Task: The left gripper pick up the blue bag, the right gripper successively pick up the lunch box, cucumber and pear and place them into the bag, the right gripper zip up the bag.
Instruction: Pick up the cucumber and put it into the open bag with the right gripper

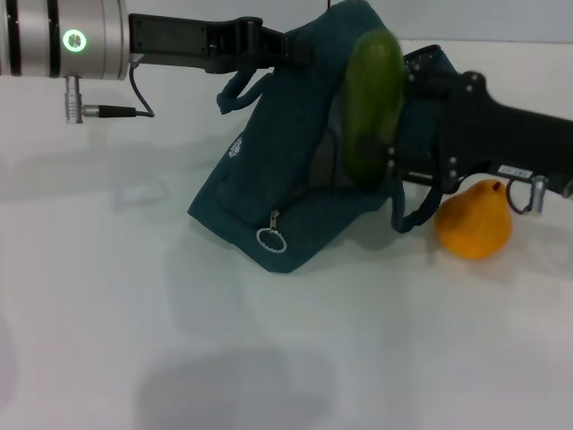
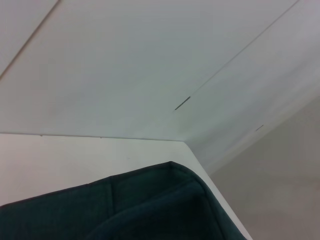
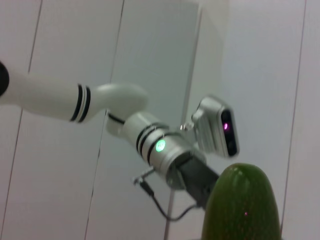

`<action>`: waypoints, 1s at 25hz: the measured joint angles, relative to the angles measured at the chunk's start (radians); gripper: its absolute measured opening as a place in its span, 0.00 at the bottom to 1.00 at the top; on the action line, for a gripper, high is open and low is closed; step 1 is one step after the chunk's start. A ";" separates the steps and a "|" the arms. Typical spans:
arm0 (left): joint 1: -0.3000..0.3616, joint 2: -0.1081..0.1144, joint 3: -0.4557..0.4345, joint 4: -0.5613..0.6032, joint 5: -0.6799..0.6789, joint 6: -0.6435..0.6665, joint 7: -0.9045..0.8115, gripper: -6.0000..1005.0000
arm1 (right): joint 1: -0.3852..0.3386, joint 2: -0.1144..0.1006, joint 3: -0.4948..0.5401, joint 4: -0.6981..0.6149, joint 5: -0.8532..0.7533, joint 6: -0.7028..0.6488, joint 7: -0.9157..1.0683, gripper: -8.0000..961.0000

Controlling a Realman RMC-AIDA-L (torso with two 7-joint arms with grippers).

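Left gripper [image 1: 285, 49] clamped on blue bag [image 1: 286, 170], lifting its top. Right gripper [image 1: 398, 116] holding cucumber [image 1: 372, 103] upright at bag mouth. Risk: catching rim, toppling outside beside pear [image 1: 474, 219].

Head view: the left tool's [image 1: 285, 47] fingertips are lost against the blue bag's [image 1: 269, 170] upper edge, so its grip cannot be confirmed. The cucumber [image 1: 372, 103] covers part of the bag's mouth, and the right tool's [image 1: 405, 116] fingers show beside it. The pear's [image 1: 474, 219] top sits behind that arm. Right wrist view: the cucumber [image 3: 242, 205] is cut off by the frame edge.
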 joint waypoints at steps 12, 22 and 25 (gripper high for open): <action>0.003 -0.001 0.000 0.000 0.001 0.000 0.000 0.07 | 0.001 0.001 -0.067 0.002 0.004 0.122 0.123 0.68; 0.013 -0.003 0.000 0.000 -0.001 0.001 0.004 0.07 | 0.009 -0.005 -0.124 -0.019 0.024 0.095 0.237 0.68; 0.013 -0.003 0.000 0.000 -0.003 0.002 0.006 0.07 | 0.014 -0.009 -0.156 -0.025 0.022 0.100 0.274 0.68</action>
